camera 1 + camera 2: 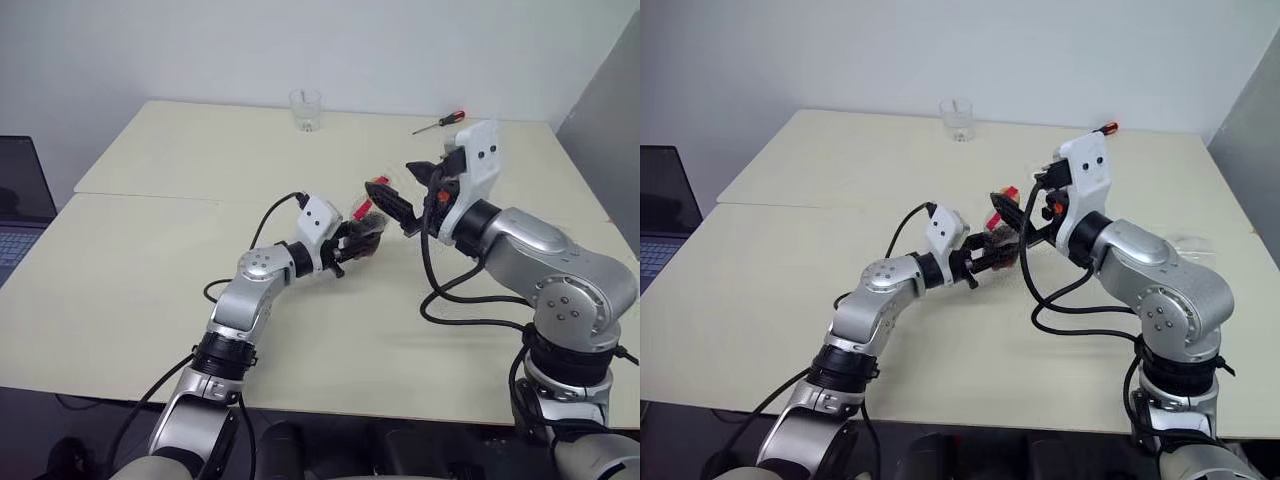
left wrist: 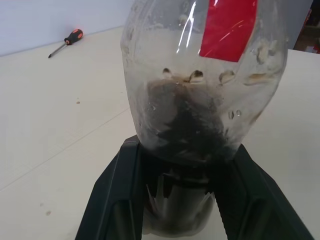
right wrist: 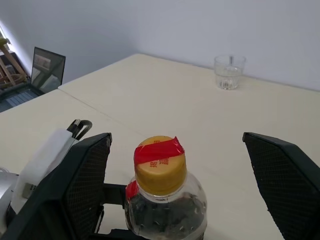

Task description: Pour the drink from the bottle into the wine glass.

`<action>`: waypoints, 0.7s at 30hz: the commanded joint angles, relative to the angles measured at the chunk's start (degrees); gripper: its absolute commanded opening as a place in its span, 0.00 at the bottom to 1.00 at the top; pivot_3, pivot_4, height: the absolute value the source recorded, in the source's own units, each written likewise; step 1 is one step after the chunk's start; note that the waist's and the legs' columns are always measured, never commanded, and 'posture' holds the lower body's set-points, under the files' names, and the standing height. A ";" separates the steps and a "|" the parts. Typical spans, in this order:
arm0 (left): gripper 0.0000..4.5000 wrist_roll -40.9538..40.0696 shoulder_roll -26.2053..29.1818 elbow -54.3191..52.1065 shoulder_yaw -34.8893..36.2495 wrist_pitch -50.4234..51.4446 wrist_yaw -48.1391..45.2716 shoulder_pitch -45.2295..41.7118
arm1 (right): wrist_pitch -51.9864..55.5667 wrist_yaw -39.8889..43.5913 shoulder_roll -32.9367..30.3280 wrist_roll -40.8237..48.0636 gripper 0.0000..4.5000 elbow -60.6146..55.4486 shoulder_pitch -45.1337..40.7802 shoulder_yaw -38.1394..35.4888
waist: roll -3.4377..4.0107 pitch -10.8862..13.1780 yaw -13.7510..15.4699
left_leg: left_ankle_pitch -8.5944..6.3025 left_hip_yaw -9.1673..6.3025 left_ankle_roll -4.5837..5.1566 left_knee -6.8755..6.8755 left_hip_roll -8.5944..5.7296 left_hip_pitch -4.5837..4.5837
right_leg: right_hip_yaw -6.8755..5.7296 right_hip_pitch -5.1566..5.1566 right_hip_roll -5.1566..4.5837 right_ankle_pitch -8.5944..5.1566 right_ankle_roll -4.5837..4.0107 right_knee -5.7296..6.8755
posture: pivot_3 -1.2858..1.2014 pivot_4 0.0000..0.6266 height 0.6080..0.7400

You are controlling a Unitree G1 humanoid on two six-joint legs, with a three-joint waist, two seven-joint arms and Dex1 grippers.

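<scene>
My left gripper (image 1: 364, 240) is shut on the lower body of the bottle (image 1: 368, 226), holding it above the middle of the table. The bottle (image 2: 205, 100) is clear plastic with a red label strip, and a little dark drink (image 2: 185, 120) sits in it. Its yellow cap (image 3: 160, 167) has red tape over it. My right gripper (image 3: 175, 185) is open, with one finger on each side of the cap and neither touching it. In the head views the right gripper (image 1: 405, 192) hangs just right of the bottle's top. The wine glass is in view.
The short clear wine glass stands at the table's far edge. A screwdriver (image 1: 440, 122) with a red handle lies at the far right. A laptop (image 1: 15, 200) sits off the table's left side. The cream table (image 1: 150, 270) has a seam across it.
</scene>
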 commanded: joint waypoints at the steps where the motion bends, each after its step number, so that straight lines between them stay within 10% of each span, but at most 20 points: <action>1: 0.33 -0.72 -0.37 -4.07 0.37 -0.50 0.32 -0.63 | -1.19 -0.70 0.50 -0.79 1.00 -0.70 -0.23 0.08 | 0.00 0.00 0.03 | 0.00 0.00 0.00 0.00 0.00 -0.01 | -0.03 0.00 0.00 0.00 0.00 -0.01 | 0.52 0.24 1.00; 13: 0.32 -0.84 -0.27 -5.80 0.47 0.39 1.11 0.08 | -2.81 -0.99 2.67 -1.63 1.00 0.38 1.01 -0.26 | 0.00 0.00 0.04 | 0.00 0.00 0.00 0.00 0.00 -0.15 | -0.07 -0.01 -0.02 0.02 0.00 -0.20 | 0.52 0.24 1.00; 21: 0.32 -0.76 0.05 -6.26 0.74 0.79 1.48 0.13 | -3.58 -0.57 2.84 -1.70 0.46 1.22 0.73 0.26 | 0.00 0.00 0.03 | 0.00 0.00 0.00 0.00 0.00 -0.18 | -0.09 -0.04 -0.01 0.02 -0.01 -0.20 | 0.52 0.24 1.00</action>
